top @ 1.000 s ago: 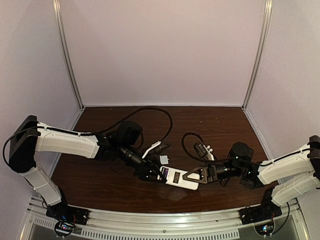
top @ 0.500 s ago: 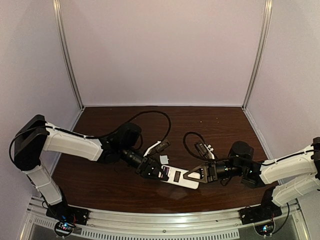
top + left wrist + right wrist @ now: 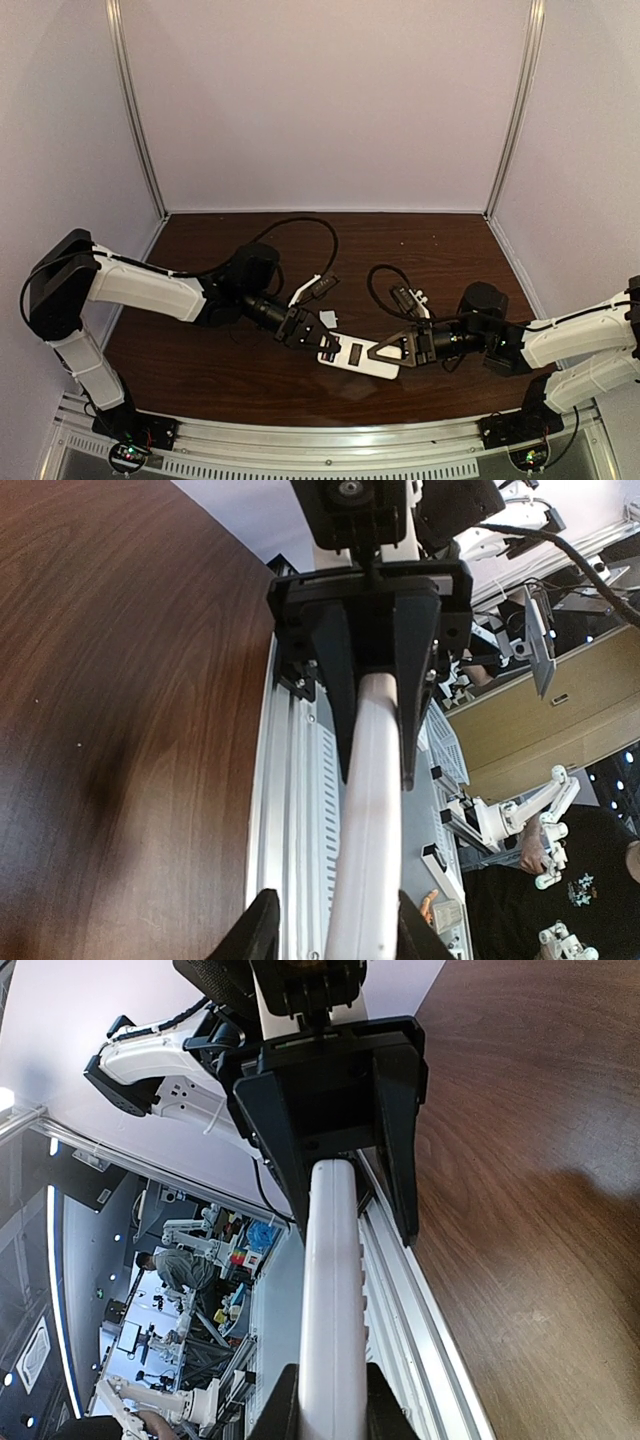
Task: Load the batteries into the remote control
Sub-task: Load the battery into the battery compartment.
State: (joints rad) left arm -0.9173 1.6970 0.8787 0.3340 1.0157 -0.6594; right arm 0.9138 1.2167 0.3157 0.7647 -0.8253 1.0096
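Holding the small white rectangular plastic remote control (image 3: 342,358) up off the dark brown wooden surface (image 3: 200,370), close to the near edge and about halfway between the left and right edges. Throwing a shadow on the wood below, so not resting on it. Pinching its right end tight with the black right hand (image 3: 374,352), fingers (image 3: 283,1410) pressed on both flat sides. Reaching around its left end with the black left hand (image 3: 312,338), but loosely. Touching on one side and showing a gap on the other in both wrist views, so looks slack, not squeezing.

Turned with the plain back up, showing a small dark label (image 3: 355,352) near the middle and the open battery hole at the left end. Seeing the tiny purple-blue batteries sit inside. Cannot spot any lying loose on the wood.

Leaving the small thin white plastic cover piece (image 3: 327,318) flat on the wood just beside the left hand, on its far-edge side, off the remote. So probably not finished. Likely left to do: checking or pushing the batteries fully down. Then picking up the cover and snapping it over the hole while holding the remote steady. Could twist or slip with only one tight hold.
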